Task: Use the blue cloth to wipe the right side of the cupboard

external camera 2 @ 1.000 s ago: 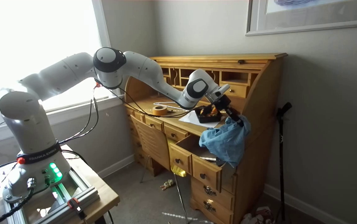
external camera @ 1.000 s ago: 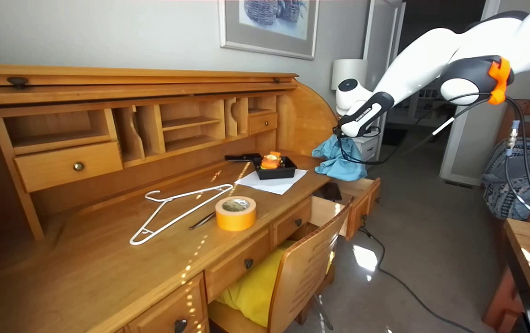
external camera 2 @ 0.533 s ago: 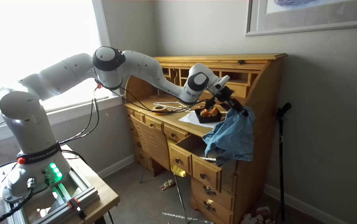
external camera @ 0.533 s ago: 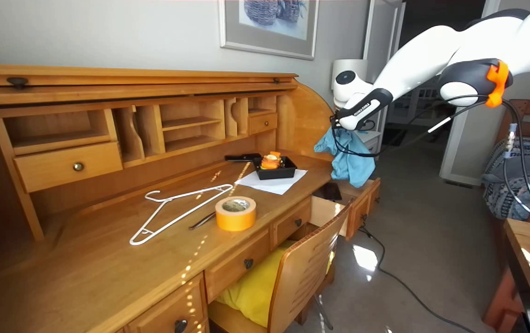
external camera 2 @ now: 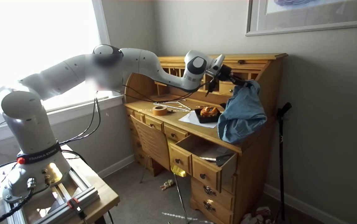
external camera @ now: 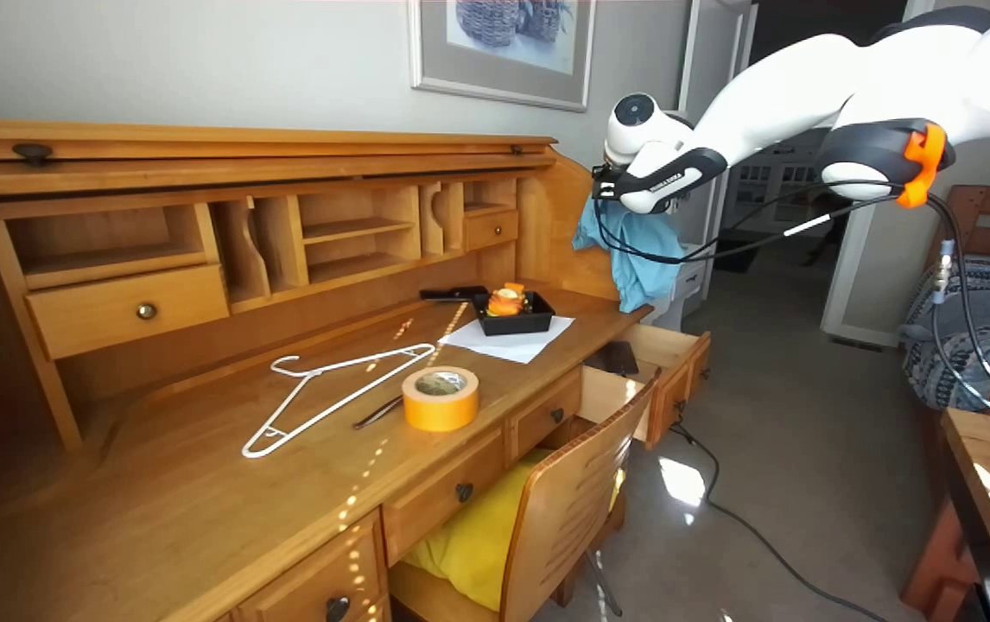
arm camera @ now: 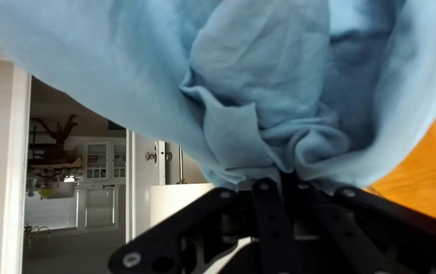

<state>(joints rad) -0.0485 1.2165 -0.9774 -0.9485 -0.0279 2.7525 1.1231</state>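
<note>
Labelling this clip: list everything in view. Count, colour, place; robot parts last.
desk: 1, brown, by wall
cloth: 1, blue, in fingers
open drawer: count unclear, brown, desk front
hanger: 1, white, on desk
tape roll: 1, orange, on desk
slim tool: 1, dark, beside tape roll
paper: count unclear, white, on desk
tray: 1, black, on paper
tray contents: count unclear, mostly orange, inside
chair: 1, brown, before desk
cushion: 1, yellow, on chair
picture: 1, grey frame, on wall
window: 1, white, behind robot arm
pole: 1, black, by wall
toy: 1, pale, on floor
lampshade: 1, white, beyond cloth
table: 1, pale, under robot arm
robot arm: 1, white, reaching desk
fingers: 2, black, closed on cloth
</note>
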